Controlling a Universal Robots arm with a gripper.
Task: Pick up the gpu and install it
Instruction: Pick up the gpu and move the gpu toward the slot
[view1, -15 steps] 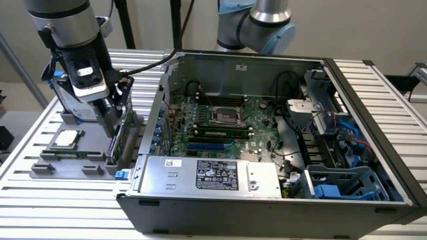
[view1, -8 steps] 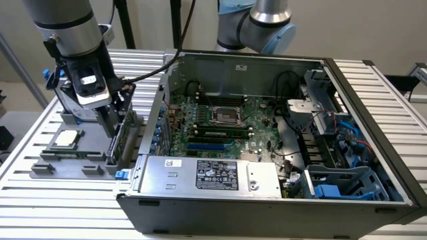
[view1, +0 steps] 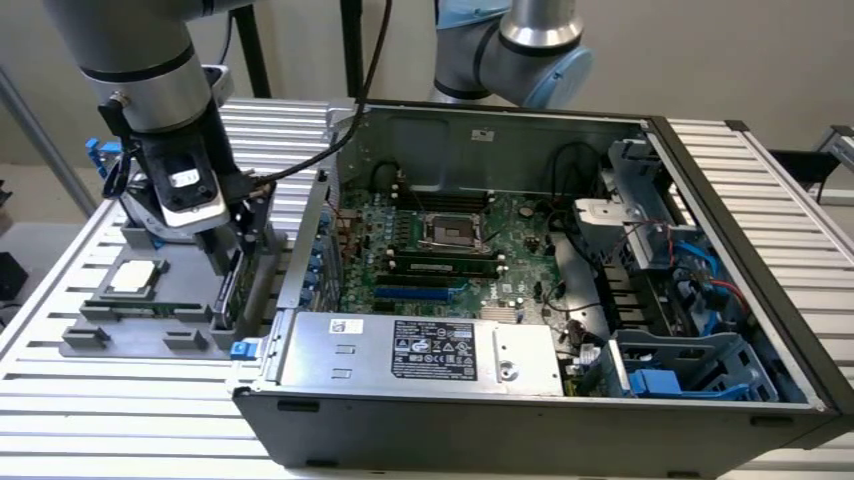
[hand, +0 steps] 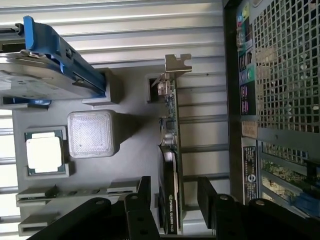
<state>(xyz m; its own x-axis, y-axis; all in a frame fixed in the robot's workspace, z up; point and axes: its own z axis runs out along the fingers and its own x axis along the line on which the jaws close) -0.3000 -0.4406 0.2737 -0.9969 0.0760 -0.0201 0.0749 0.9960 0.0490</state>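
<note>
One card to log, quick. Where's the gpu (hand: 170, 150)?
– It stands on its long edge in a slot of the grey holder tray (hand: 135, 165). That's outside the computer case (view1: 534, 430), on the exterior view's left of it. The silver bracket is at the end far from the jaws. It is not installed.
– Jaws?
– Spread. There's one finger (hand: 206, 197) on each side of the card, straddling the end opposite the bracket. A gap shows between the card and the finger on the case side. The other finger is just beside the black shroud, and I can't tell if it touches.
– So no pinch?
– None that I can see. In the exterior view the arm (view1: 147, 70) reaches down over the tray, with the jaws low at the card's top edge.
– Rest of the tray?
– A processor chip (hand: 45, 155) lies flat in its pocket, with a pale square block (hand: 91, 132) just beside it. The hard drive with blue rails (hand: 40, 70) is at the tray's far end from the jaws. A narrow green memory stick (view1: 134, 308) sits in a slot near the chip.
– Case?
– It lies open side up on the slatted tabletop (view1: 134, 420). The motherboard (view1: 514, 220) is exposed and the power supply (view1: 414, 350) runs along the near wall. A blue-grey drive cage (view1: 681, 365) is at the exterior view's right. The perforated rear panel (hand: 280, 65) faces the tray, near the card.
</note>
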